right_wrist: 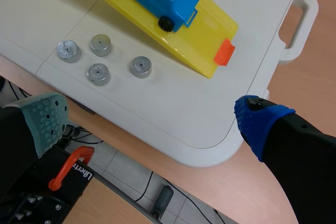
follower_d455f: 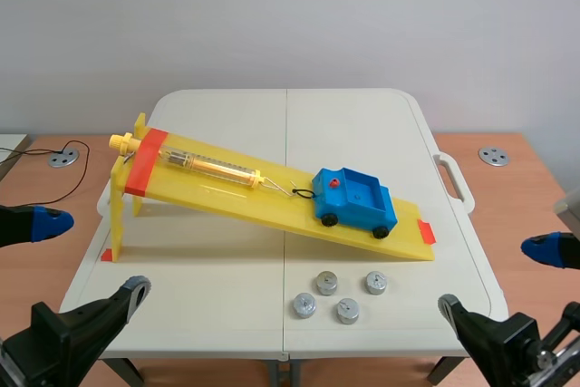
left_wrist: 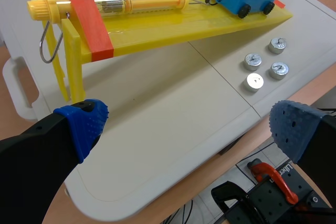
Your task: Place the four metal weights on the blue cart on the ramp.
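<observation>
Two grippers hang nearest, left gripper (left_wrist: 189,129) and right gripper (right_wrist: 152,119) both spread wide, holding nothing. Four metal weights (follower_d455f: 327,282) sit clustered on the table (follower_d455f: 208,305) before the ramp (follower_d455f: 236,201); the blue cart (follower_d455f: 355,197) beyond carries none. First pick pending: lower onto one weight.

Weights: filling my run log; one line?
four silver metal weights: on white table; blue plastic cart: empty, on yellow ramp; left fingers, right fingers: open
</observation>
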